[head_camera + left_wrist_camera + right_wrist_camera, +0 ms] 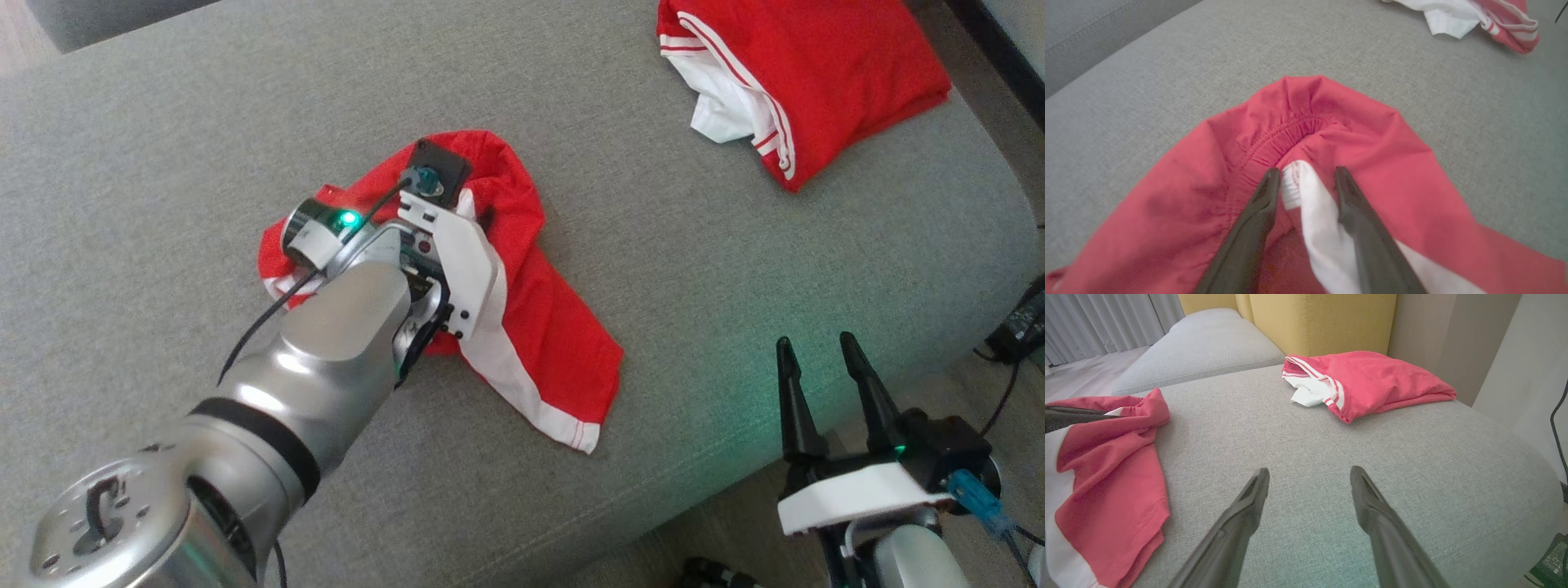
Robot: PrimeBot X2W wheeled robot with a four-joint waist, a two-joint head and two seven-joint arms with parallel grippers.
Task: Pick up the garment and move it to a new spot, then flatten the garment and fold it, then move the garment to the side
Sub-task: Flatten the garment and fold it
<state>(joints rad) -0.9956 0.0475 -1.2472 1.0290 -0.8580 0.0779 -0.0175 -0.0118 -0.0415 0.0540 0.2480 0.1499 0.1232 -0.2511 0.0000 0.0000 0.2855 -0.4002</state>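
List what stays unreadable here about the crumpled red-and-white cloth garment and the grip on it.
- Left wrist view: the left gripper straddles a white fold of the crumpled red-and-white cloth garment; blur hides whether it pinches.
- Head view: the silver left forearm covers the garment's middle.
- Right wrist view: the left edge cuts the garment off.

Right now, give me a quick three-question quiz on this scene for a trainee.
1. True or false: the right gripper holds the crumpled red shorts.
2. What lies between the fingers of the left gripper? A) the shorts' white stripe B) a cable C) nothing
3. What colour is the cushion under the shorts and the folded red garment?
Key: 1 false; 2 A; 3 grey.
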